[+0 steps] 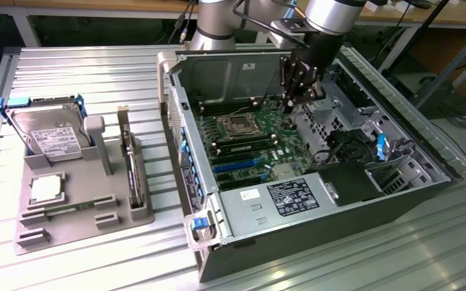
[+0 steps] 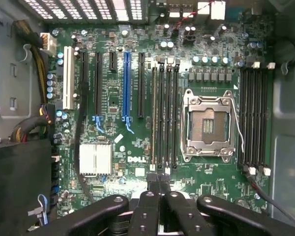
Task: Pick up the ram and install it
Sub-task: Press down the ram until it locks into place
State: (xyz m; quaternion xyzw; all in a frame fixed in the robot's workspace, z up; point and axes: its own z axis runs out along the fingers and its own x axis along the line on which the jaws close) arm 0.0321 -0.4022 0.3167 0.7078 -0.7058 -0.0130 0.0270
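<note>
My gripper (image 1: 302,104) hangs over the open computer case (image 1: 395,182), above the motherboard (image 2: 137,147) and near its upper edge in the exterior view. Its fingertips (image 2: 153,181) are pressed together and nothing sticks out between them. Just beyond the tips in the wrist view runs a bank of four memory slots (image 2: 168,118). The outermost slot holds a lighter greenish strip (image 2: 154,118) that looks like a seated ram. On the grey tray (image 1: 71,233) at the exterior view's left, a slim strip (image 1: 51,211) rests between holder blocks; I cannot tell if it is a ram.
The tray also carries a hard drive (image 1: 51,136), a silver processor chip (image 1: 45,188) and a dark expansion card (image 1: 133,176) standing on edge. Inside the case are the empty processor socket (image 2: 209,125), a second slot bank (image 2: 253,118), the power supply (image 1: 298,195) and cable bundles (image 1: 342,148).
</note>
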